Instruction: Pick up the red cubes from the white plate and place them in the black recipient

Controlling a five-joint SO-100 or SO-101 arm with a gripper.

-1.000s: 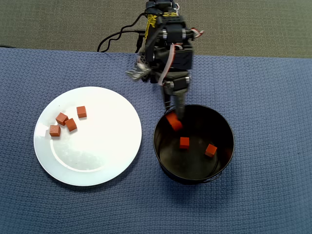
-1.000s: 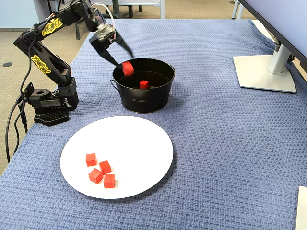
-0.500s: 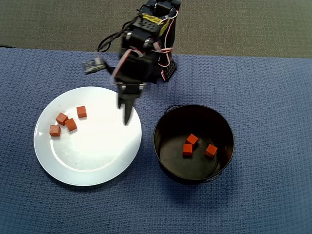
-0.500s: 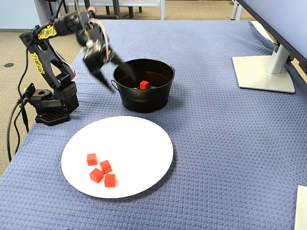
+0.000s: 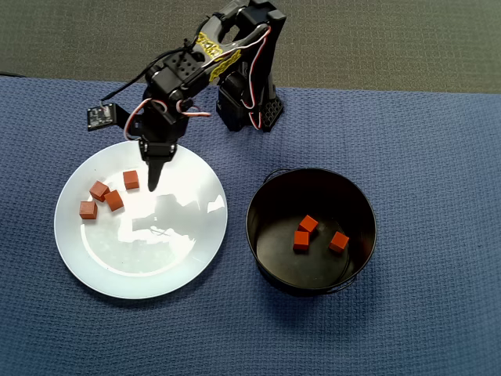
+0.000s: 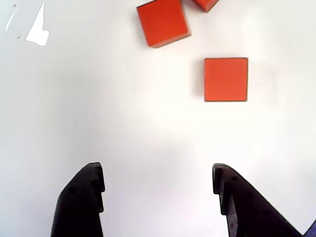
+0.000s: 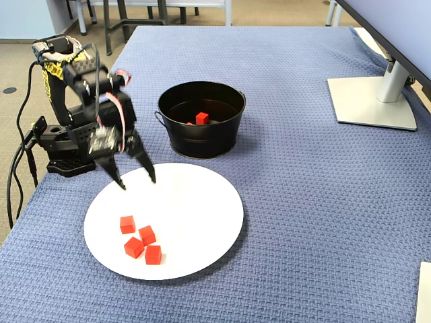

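**Nearest cube lying ahead and to the right of the open, empty jaws**

Four red cubes (image 5: 106,197) are sitting on the left part of the white plate (image 5: 180,266) in the overhead view; three more are lying in the black recipient (image 5: 360,204), right of the plate. The nearest cube (image 6: 226,79) is being seen in the wrist view ahead of the fingers and offset right, roughly in line with the right finger, not centred in the gap. Its faces are running square to the frame. A second cube (image 6: 162,21) is lying farther ahead, slightly rotated, with a third clipped at the top edge.

The gripper (image 6: 158,182) is being held wide open with nothing between the jaws, only bare plate. In the overhead view it is hanging just right of the nearest cube (image 5: 131,179). In the fixed view the fingertips (image 7: 153,179) are being held over the far-left plate rim, cubes (image 7: 140,241) nearer the camera.

Judgement: a shift right in the wrist view is being called for, then an advance, before closing. Height above the plate is only a few centimetres.
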